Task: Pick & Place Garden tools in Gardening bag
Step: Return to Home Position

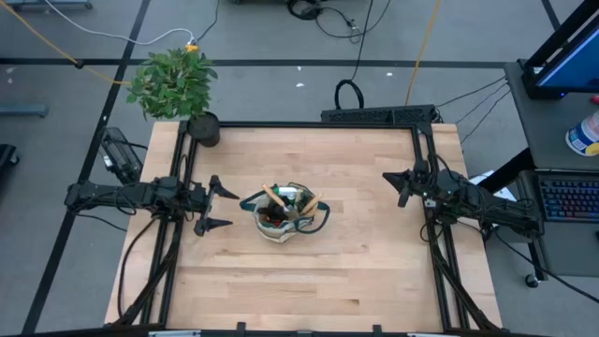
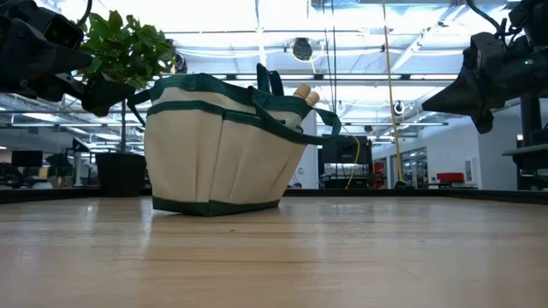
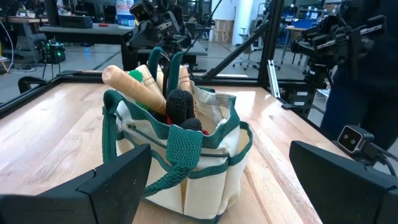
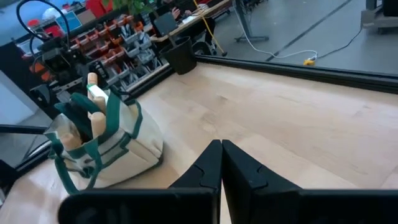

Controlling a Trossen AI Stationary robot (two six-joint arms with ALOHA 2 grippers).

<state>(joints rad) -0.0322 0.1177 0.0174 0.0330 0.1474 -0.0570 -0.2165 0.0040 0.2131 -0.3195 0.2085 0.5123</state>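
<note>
Both arms should retreat cleanly: the left end effector (image 1: 232,209), fingers apart beside the bag (image 1: 281,229) holding tools (image 1: 276,198) at the tabletop (image 1: 356,271) middle, ought to back toward the left edge clear of the handles (image 3: 185,148), while the right end effector (image 4: 221,148), fingers together, sits near the right edge.

pale wooden table (image 1: 309,281): bears the gardening bag (image 1: 281,227) upright near its middle and a black plant pot (image 1: 203,130) at a corner on the left arm's side.
</note>
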